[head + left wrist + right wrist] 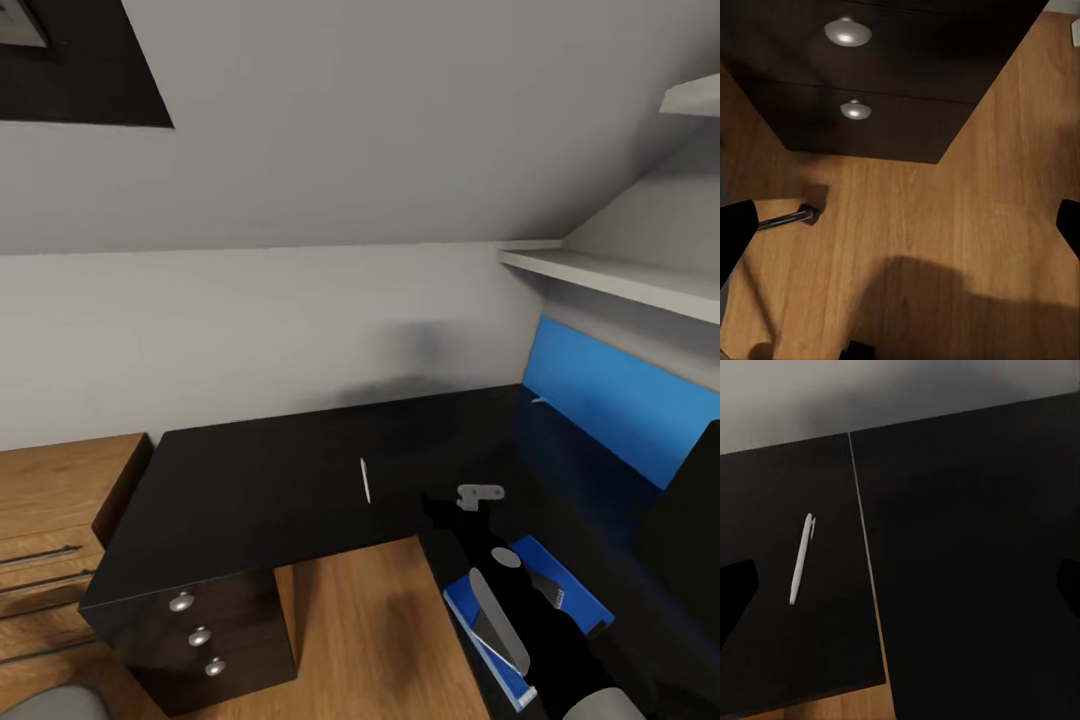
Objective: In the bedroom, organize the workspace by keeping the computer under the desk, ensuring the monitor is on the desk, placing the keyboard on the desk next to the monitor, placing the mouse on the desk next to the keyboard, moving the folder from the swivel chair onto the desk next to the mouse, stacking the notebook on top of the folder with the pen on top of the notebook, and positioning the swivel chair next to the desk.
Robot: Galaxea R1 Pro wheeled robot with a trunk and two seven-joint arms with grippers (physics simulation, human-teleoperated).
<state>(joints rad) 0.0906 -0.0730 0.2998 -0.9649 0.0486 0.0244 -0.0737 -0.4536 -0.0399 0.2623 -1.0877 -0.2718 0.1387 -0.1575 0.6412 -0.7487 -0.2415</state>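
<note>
Nearest the camera, on the right leg of the desk (300, 480), the right arm reaches forward over the bright blue folder (545, 590), which lies flat on the glossy black top under the forearm. One folder shows, partly covered by the arm. At the arm's end the right gripper (480, 494) hangs above the desk; in the right wrist view its dark fingers (735, 592) stand at the two edges of the picture, spread wide with nothing between them.

Just ahead and to the left of that gripper, apart from it, a single white pen (365, 480) lies on the black top; the right wrist view shows the pen (801, 559) beside the seam where the two parts of the desk meet.

Lower at the left, the desk's black drawers carry three round silver knobs (181, 602) in the head view. The left wrist view looks at two of those knobs (847, 31) and the wood floor (945, 225), with a thin chrome bar (787, 219), possibly a leg of the chair base. The left gripper (900, 225) has its fingers wide apart and empty.

Beyond the desk a light-wood cabinet (60, 500) stands at left, a pale wall (300, 320) behind, and white shelves (620, 275) at right over a blue panel (610, 400).
</note>
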